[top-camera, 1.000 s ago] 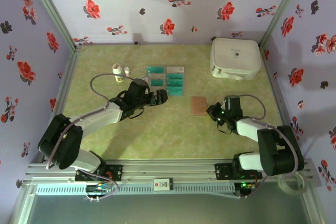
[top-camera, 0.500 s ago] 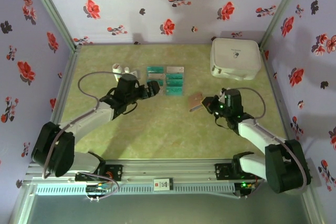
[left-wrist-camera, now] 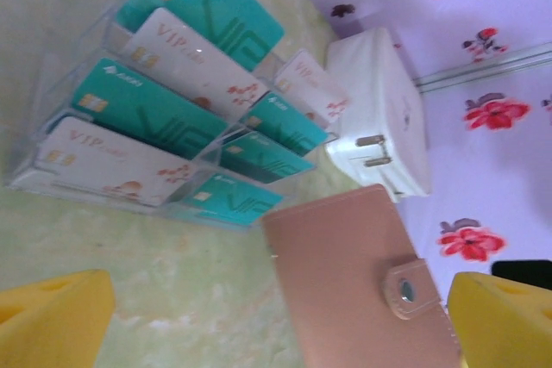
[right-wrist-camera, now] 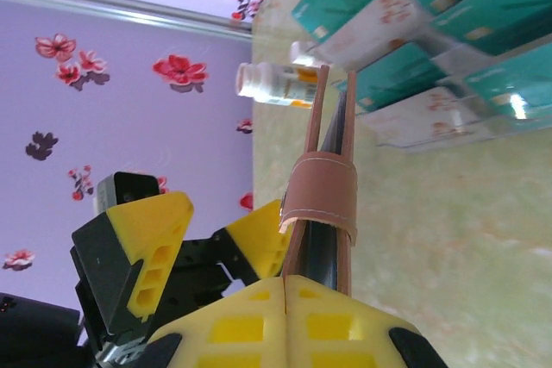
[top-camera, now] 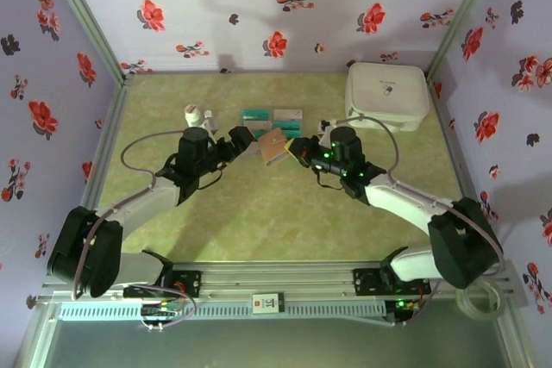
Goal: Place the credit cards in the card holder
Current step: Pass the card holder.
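The credit cards (top-camera: pixel 272 122) lie in rows in a clear tray at the back middle of the table: teal ones (left-wrist-camera: pixel 147 109) and pale ones (left-wrist-camera: pixel 185 58). The reddish-brown card holder (top-camera: pixel 274 149) hangs just in front of them, held on edge with its snap strap (right-wrist-camera: pixel 321 191) closed. My right gripper (top-camera: pixel 297 151) is shut on its near edge (right-wrist-camera: pixel 285 286). My left gripper (top-camera: pixel 244 142) is open and faces the holder's flat side (left-wrist-camera: pixel 362 282), its yellow fingertips (left-wrist-camera: pixel 52 316) wide apart on either side. They also show beside the holder as yellow fingertips (right-wrist-camera: pixel 147 239).
A large white rounded case (top-camera: pixel 387 95) stands at the back right, also seen as the white case (left-wrist-camera: pixel 379 122). A small white bottle (top-camera: pixel 193 115) stands left of the cards, lying behind the holder as the white bottle (right-wrist-camera: pixel 272 82). Floral walls close in three sides.
My right gripper has lifted the card holder from the right side of the table and carried it left to the cards. The left gripper drew back slightly and now faces it.
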